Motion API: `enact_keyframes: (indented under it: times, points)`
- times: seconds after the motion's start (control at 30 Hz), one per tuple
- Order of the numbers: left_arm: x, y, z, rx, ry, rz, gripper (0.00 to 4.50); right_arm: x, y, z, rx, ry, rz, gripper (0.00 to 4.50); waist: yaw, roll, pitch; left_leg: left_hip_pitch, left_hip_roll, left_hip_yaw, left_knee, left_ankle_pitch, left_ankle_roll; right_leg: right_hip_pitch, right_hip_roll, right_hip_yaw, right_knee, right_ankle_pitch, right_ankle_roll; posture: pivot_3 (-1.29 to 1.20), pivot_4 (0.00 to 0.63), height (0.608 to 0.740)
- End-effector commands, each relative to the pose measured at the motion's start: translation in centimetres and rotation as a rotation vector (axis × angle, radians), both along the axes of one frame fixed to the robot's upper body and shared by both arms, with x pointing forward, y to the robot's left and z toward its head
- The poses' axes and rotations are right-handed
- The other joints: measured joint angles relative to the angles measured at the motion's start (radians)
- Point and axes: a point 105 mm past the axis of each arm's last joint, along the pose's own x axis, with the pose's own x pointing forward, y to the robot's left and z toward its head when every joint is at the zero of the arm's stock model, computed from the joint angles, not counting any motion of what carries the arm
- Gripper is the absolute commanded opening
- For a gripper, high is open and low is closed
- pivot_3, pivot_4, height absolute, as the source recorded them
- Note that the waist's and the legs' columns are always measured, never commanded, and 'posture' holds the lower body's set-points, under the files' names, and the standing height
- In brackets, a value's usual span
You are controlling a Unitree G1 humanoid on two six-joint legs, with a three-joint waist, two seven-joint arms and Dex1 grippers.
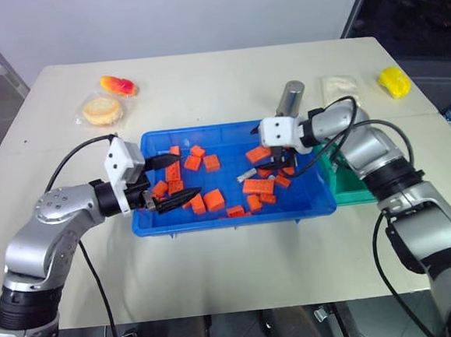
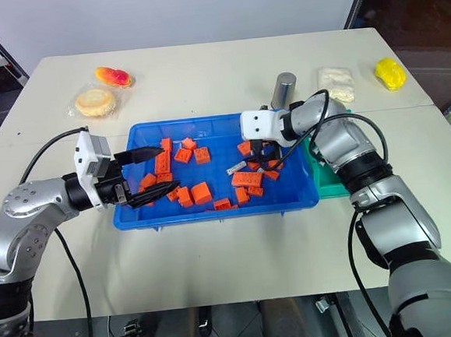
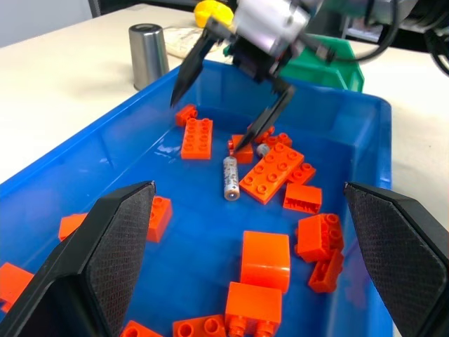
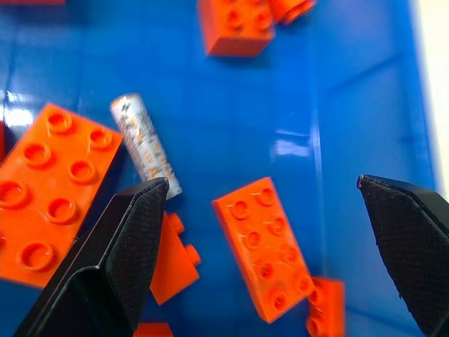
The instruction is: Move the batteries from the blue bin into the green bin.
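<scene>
The right hand (image 2: 260,159), fingers spread wide and gripping nothing, is hovering inside the blue bin (image 2: 221,210) right over a battery (image 4: 144,144), which is lying flat among orange blocks (image 2: 201,192), just off one fingertip toward eleven o'clock in the wrist view, its length running eleven to five. The left hand (image 2: 149,174), also wide open and empty, is waiting farther off. The green bin (image 2: 332,183) is sitting at three o'clock.
</scene>
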Motion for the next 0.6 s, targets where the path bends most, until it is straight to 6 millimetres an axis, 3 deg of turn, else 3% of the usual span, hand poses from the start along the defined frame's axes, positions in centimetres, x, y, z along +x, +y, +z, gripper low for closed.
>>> enact_keyframes:
  times: [0.03,0.6]
  points:
    - [-0.5,0.1,1.1,-0.013,-0.048,0.014,4.5,0.3,1.0,1.5,-0.015,-0.079,0.048,4.45,0.0,0.0,0.0,0.0,0.0,0.0,0.0,0.0,0.0,0.0,0.0,0.0,0.0,0.0,0.0,0.0,0.15,0.74]
    - [-0.3,-0.4,1.1,-0.032,-0.054,0.028,4.5,0.2,1.7,0.4,-0.102,-0.085,0.124,4.45,0.001,0.0,0.0,0.0,0.0,0.0,0.0,0.0,0.0,0.0,0.0,0.0,0.0,0.0,0.0,0.0,0.15,0.74]
